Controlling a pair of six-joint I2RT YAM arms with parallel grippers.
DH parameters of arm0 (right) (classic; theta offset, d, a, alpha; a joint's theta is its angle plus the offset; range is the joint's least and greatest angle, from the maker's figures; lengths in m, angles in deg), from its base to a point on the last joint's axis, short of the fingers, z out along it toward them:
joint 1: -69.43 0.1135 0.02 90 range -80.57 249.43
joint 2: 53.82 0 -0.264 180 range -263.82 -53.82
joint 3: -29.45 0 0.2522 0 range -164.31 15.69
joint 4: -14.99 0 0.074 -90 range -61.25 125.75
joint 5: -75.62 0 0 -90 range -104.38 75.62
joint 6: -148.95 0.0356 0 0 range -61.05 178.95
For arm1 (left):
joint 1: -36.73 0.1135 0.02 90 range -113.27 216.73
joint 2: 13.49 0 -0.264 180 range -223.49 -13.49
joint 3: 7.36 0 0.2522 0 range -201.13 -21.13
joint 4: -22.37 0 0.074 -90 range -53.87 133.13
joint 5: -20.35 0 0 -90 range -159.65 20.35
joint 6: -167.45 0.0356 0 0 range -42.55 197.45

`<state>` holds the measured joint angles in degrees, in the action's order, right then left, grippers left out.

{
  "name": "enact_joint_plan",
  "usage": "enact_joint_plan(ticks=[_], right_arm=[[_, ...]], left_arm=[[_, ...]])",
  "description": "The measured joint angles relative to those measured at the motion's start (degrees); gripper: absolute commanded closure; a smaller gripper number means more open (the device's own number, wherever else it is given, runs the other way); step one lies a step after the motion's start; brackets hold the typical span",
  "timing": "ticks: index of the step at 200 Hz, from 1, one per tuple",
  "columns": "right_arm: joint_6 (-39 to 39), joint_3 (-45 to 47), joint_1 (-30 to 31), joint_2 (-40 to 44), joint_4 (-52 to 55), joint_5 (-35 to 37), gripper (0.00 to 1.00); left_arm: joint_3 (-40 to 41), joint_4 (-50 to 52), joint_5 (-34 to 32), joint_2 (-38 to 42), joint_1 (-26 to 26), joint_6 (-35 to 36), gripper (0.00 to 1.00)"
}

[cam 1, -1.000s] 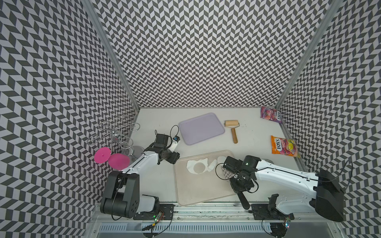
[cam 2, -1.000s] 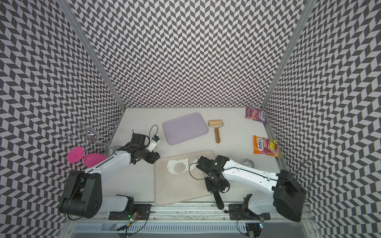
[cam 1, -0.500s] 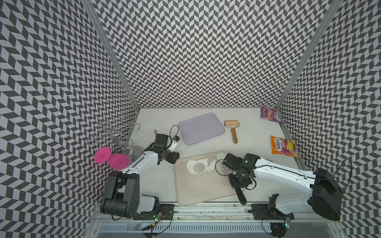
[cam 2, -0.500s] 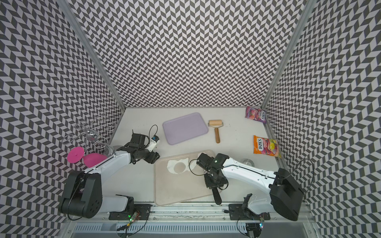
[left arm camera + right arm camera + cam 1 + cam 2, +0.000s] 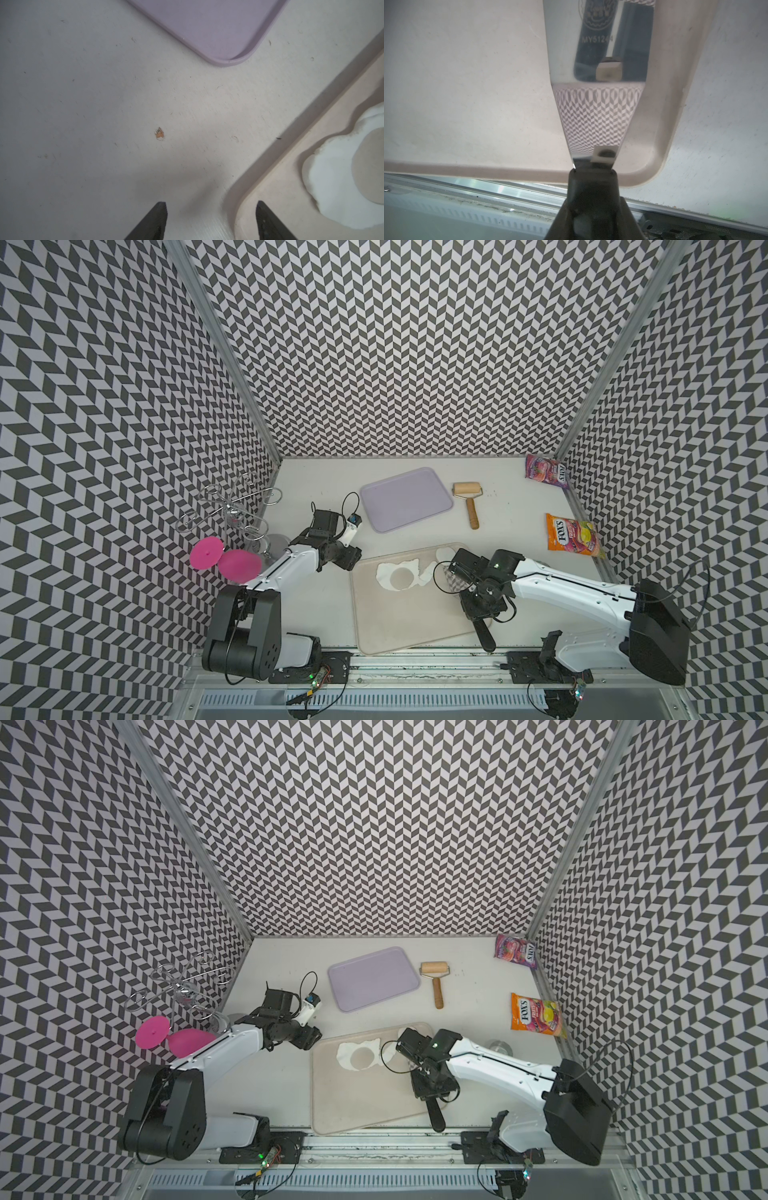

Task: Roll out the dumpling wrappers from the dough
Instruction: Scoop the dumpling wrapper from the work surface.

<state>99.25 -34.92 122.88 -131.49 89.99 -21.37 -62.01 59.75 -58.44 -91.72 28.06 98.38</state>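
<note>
- At 5 o'clock, nearest the rail, the right gripper [image 5: 478,614] is clamped on a black-handled steel scraper [image 5: 596,116]. Its handle points to 6 o'clock and its mirror-bright blade sits low over a shallow beige rectangular tray [image 5: 399,630].
- In the tray's far half lies the dough [image 5: 383,573], a thin ragged white sheet with a round hole cut from it. The blade sits just beside its 3 o'clock edge.
- At 9 o'clock the left gripper [image 5: 211,207] hovers empty with jaws apart, one finger over the bare table and one over the tray's corner rim.
- The dumpling wrapper [image 5: 445,551], a small flat round white disc, rests in the tray's 1 o'clock corner, near the rim.
- Farther back, towards 12 o'clock, a lilac plastic tray [image 5: 405,499] and a wooden hand roller [image 5: 467,491] lie apart from both arms.
- We judge the thin disc the weak point. A blade driven in too steeply could crease or tear it, and the raised corner leaves little room to slide under.
- We also see the left fingers low enough to catch the rim and drag the tray, dough included.
</note>
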Motion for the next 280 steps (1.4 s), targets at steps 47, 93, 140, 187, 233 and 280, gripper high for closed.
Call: enact_joint_plan(ticks=[47,93,140,187,233,280], right_arm=[[0.2,-1.1,0.2,1.5,0.6,-2.0,1.00],[0.3,-1.3,0.4,1.6,0.9,-2.7,1.00],[1.2,0.5,0.3,1.6,-0.7,-3.0,1.00],[1.3,1.6,0.0,1.4,-1.7,-3.2,1.00],[1.3,1.6,-1.8,0.0,-3.3,-3.7,1.00],[1.4,1.2,-3.4,-0.7,-4.1,-3.8,1.00]], left_arm=[[0.3,0.0,0.0,0.0,0.1,0.0,0.29],[0.3,0.0,0.0,0.0,0.1,0.0,0.29],[0.3,0.0,0.0,0.0,0.2,0.0,0.29],[0.3,0.0,0.0,0.0,0.3,0.0,0.29],[0.6,0.0,0.0,0.6,0.5,0.0,0.29],[0.6,0.0,0.1,0.7,0.5,0.0,0.29]])
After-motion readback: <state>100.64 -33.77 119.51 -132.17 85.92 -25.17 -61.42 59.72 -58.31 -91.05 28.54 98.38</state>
